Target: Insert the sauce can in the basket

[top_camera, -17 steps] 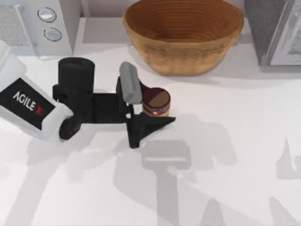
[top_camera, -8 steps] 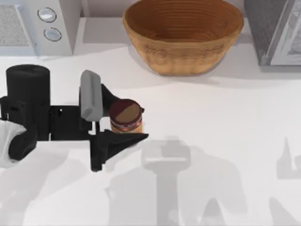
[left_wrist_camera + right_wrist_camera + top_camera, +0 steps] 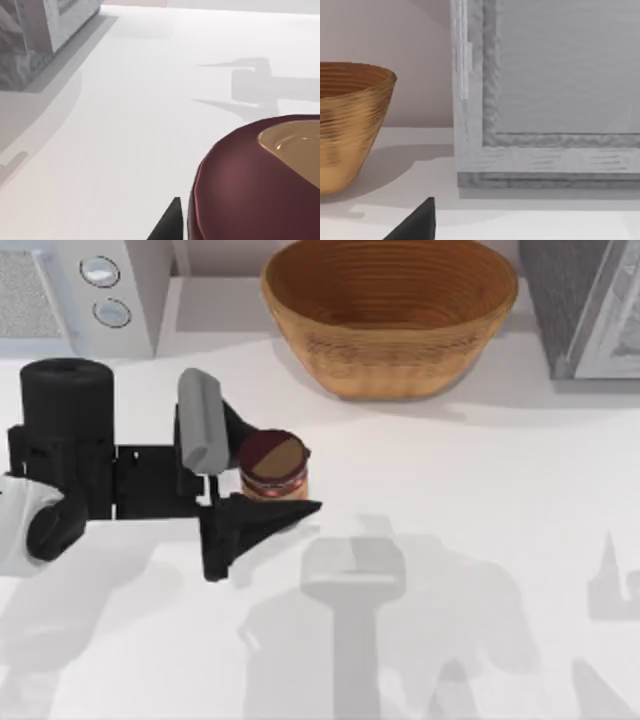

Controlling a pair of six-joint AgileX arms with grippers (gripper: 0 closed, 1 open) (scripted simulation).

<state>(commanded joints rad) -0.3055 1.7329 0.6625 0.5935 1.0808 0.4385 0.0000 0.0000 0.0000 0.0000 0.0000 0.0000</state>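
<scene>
The sauce can (image 3: 273, 462), with a maroon top and an orange label, is gripped between the fingers of my left gripper (image 3: 275, 472), which is shut on it. The can hangs above the white table, left of and nearer than the basket, and its shadow falls apart from it. In the left wrist view the can's maroon top (image 3: 250, 175) sits close beside one dark fingertip (image 3: 167, 225). The tan woven basket (image 3: 390, 360) stands at the back middle, also seen as the basket (image 3: 350, 125) in the right wrist view. My right arm is parked; one dark fingertip (image 3: 417, 222) shows.
A white appliance with two round knobs (image 3: 100, 290) stands at the back left. A grey box-like appliance (image 3: 590, 300) stands at the back right, close to the right wrist camera (image 3: 545, 100). Open table lies between the can and the basket.
My left gripper has carried the can to the left and raised it, then shifted it slightly back toward the basket side. The basket has not moved.
</scene>
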